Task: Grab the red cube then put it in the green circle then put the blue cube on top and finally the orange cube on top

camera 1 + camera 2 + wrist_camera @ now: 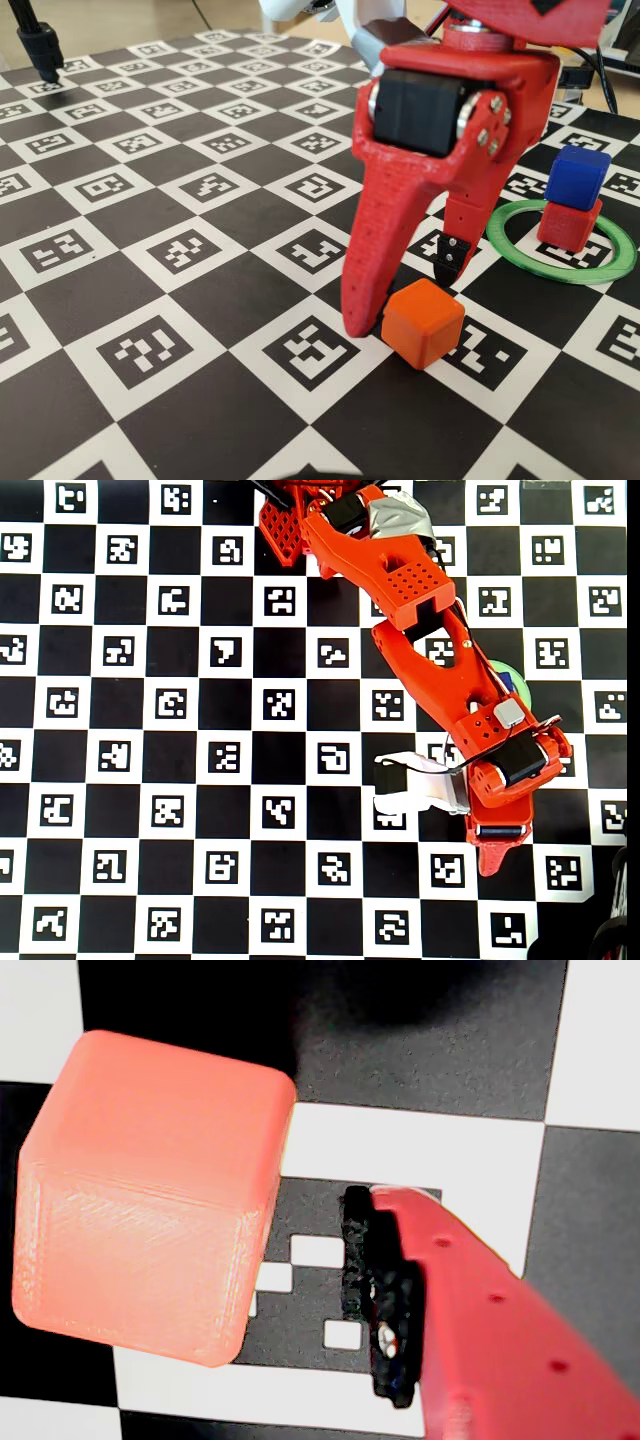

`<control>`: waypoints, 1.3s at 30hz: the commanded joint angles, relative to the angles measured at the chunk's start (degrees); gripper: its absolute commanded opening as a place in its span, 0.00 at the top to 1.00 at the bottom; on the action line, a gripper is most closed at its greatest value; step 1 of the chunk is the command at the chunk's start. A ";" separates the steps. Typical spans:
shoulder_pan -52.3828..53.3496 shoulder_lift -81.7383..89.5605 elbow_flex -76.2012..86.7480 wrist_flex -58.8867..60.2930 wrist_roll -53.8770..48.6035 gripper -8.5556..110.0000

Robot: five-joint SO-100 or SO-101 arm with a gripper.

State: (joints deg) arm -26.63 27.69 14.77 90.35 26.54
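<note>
In the fixed view, the gripper is lowered to the checkered board with its jaws spread. The orange cube sits on the board between the broad red finger on its left and the thin black-tipped finger behind it; whether either finger touches it cannot be told. Toward the board's right edge lies the green circle, with the red cube inside it and the blue cube stacked on top.

In the wrist view, the orange cube fills the upper left, resting on the board, apart from the red finger at lower right.

In the overhead view, the arm reaches toward the board's lower right corner and hides the orange and red cubes; only part of the green circle and a bit of the blue cube show beside it.
</note>
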 commanded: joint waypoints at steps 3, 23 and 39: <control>-0.26 1.41 -4.92 -1.49 -1.32 0.59; -1.32 -0.97 -6.77 -3.16 5.36 0.59; -1.93 -0.97 -7.65 -4.22 9.67 0.61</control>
State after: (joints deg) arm -27.60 23.99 12.57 86.75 36.04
